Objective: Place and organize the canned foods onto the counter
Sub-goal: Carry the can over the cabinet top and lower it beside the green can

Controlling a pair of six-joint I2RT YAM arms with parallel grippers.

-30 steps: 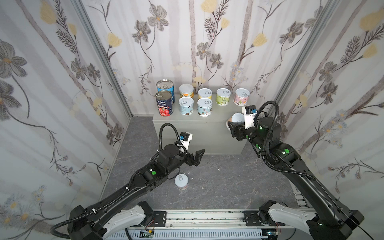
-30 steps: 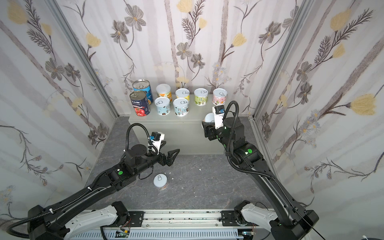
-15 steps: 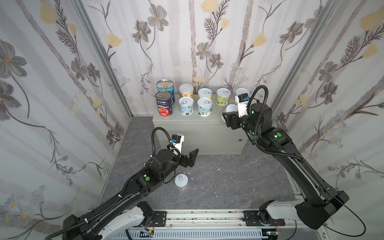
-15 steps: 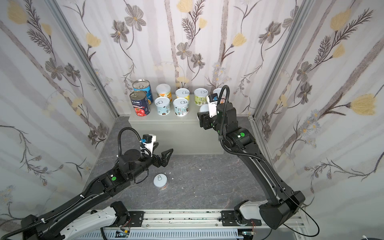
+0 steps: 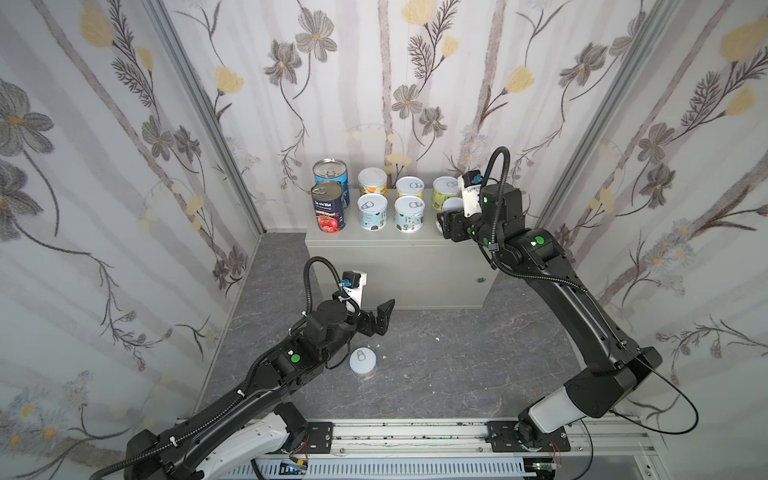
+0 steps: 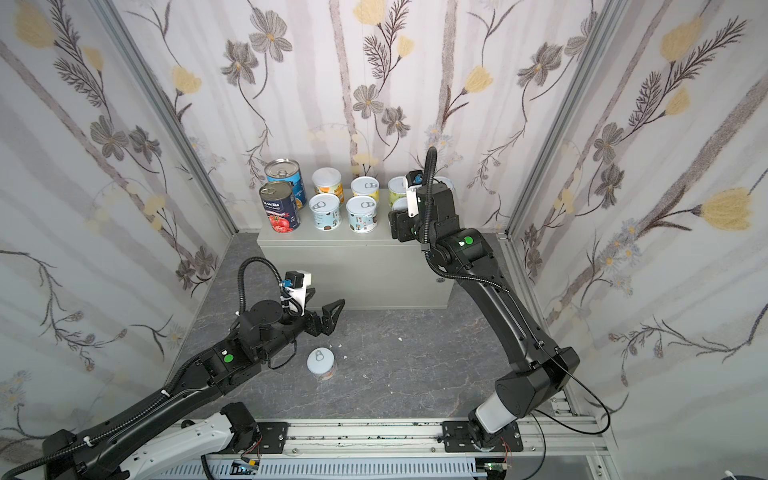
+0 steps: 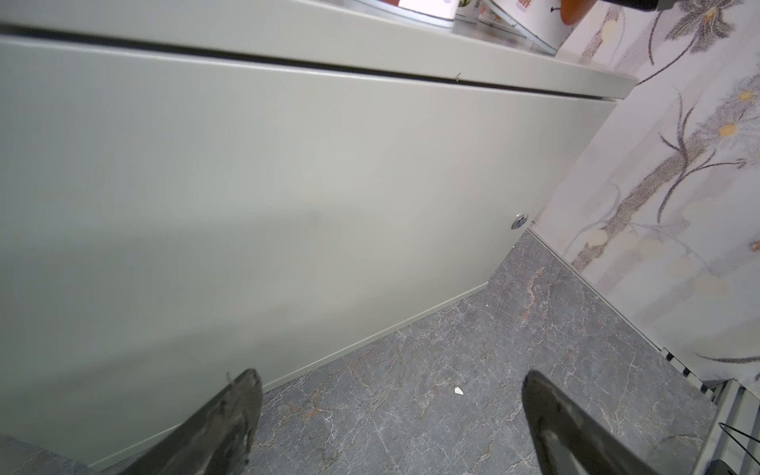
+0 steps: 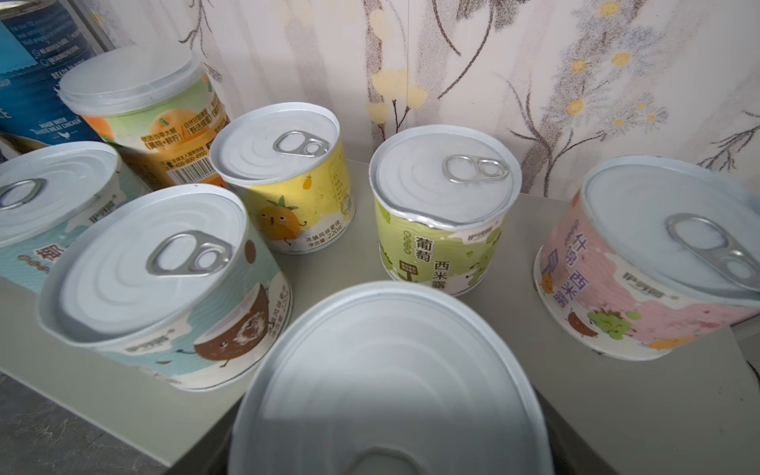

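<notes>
Near the light-grey metal worktop's (image 5: 395,241) front right edge: a gripped short pale-lidded can (image 5: 451,205).
Right jaws clamp it; left jaws gape empty over the dark marbled floor (image 5: 457,365), by a second pale-lidded can (image 5: 362,362).

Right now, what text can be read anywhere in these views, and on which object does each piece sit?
"MADE WITH WHITE MEAT CHICKEN": blue can.
"葡萄 西米露": green can.
"西米露": pink can.
"220克": yellow can.
Navy tomato can: brand too blurred.
Peach can, coconut can: print too small.
Held can: plain lid, no text.
</notes>
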